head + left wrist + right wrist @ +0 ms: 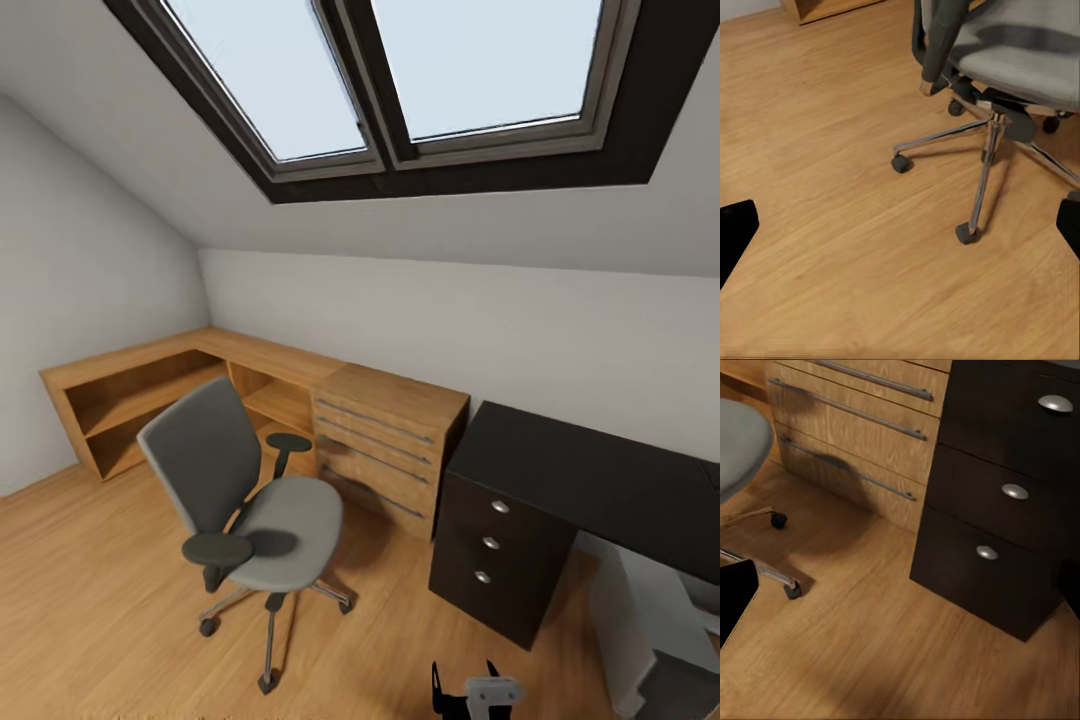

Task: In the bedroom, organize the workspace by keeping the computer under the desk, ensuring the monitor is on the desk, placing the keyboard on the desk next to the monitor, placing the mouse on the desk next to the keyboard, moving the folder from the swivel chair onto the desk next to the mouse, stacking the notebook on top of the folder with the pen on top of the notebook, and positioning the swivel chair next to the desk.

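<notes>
The grey swivel chair (pixel 290 520) stands on the wood floor, left of the black desk (pixel 600 470), its seat bare with no folder showing. Its chrome star base (pixel 986 150) and seat (pixel 1020 52) show in the left wrist view, and a caster (pixel 793 589) in the right wrist view. A pale grey box (pixel 650 620) stands under the desk; I cannot tell if it is the computer. My left gripper (pixel 902 229) hangs open above the floor near the chair base. My right gripper (pixel 902 592) is open, facing the desk's drawers (pixel 1005 495), its fingers (pixel 465 688) low in the head view.
A wooden drawer unit (pixel 385 445) adjoins the black desk, with low L-shaped wooden shelving (pixel 150 385) running into the left corner. A sloped ceiling with a skylight (pixel 400 70) hangs over them. Open floor (pixel 100 600) lies left of and before the chair.
</notes>
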Robot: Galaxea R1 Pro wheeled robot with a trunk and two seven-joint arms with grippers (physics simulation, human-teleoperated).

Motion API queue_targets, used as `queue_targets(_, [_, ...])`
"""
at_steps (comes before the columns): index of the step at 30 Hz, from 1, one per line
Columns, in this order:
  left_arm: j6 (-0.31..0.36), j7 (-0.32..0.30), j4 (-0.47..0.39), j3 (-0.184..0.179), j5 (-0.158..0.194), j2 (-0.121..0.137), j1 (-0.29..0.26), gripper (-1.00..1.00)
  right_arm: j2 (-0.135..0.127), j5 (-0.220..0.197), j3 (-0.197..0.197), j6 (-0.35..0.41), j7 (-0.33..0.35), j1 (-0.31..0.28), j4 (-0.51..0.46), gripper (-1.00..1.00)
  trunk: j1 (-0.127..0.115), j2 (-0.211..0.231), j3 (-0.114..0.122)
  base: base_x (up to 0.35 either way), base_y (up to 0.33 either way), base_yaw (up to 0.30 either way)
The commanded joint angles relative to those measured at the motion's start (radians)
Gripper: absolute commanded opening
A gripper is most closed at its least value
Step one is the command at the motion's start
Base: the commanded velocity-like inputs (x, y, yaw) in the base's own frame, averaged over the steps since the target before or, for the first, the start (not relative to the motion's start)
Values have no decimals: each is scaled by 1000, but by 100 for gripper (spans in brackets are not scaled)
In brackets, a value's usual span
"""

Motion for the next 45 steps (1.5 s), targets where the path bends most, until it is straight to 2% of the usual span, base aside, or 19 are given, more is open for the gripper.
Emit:
queue_targets(1, [-1,9,2,-8,0,1,-1,100,0,-6,9,-3,-3,-1,2,100,0,-1,-2,0,0,283])
queue_targets(4, [5,9,43,-7,1,4,-1,100,0,-6,9,-3,-3,-2,2,100,0,-1,-2,0,0,284])
queue_targets(8, [16,7,56,-8,0,0,-1,100,0,-6,9,-3,-3,-1,2,100,0,-1,-2,0,0,285])
queue_targets(25, [27,6,59,-6,0,-2,-1,100,-3,-7,8,-5,-8,-2,0,100,0,-1,-2,0,0,285])
queue_targets(29, [27,6,59,-7,0,-2,-1,100,-14,-7,7,-6,-8,-2,-2,100,0,-1,-2,0,0,285])
queue_targets(45, [27,6,59,-7,0,-2,0,100,-25,-10,6,-6,-8,-2,-5,100,0,-1,-2,0,0,285])
